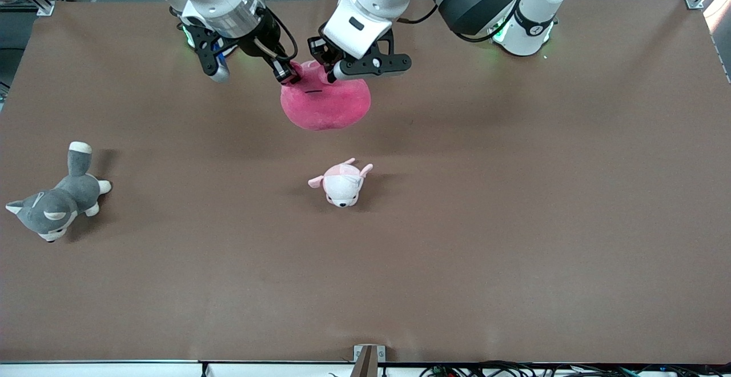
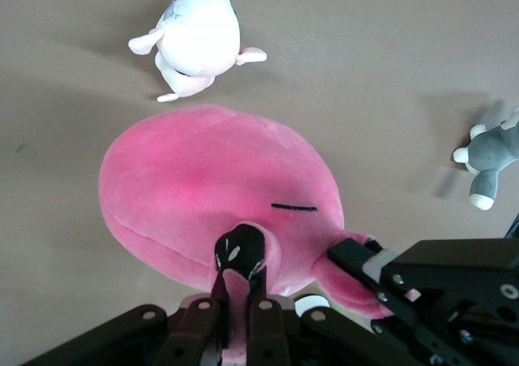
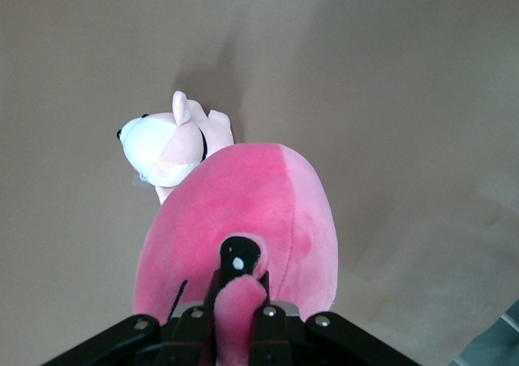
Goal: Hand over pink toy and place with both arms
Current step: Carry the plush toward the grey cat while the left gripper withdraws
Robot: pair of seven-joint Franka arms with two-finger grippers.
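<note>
Your left gripper (image 1: 333,73) and right gripper (image 1: 289,74) each pinch an ear of the pink toy (image 1: 325,103), hiding both ears. The round, hot-pink plush appears to hang above the table (image 1: 514,223), one black mark showing.

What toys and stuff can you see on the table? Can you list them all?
pink toy: one, hot pink, held up over the table's middle, near the robots' bases.
small plush animal: one, pale pink and white, on the table, nearer the front camera than the pink toy.
plush dog: one, grey and white, on the right arm's side of the table.
table: one, brown.
left claw: black, shut on the pink toy.
right claw: black, shut on the pink toy.
</note>
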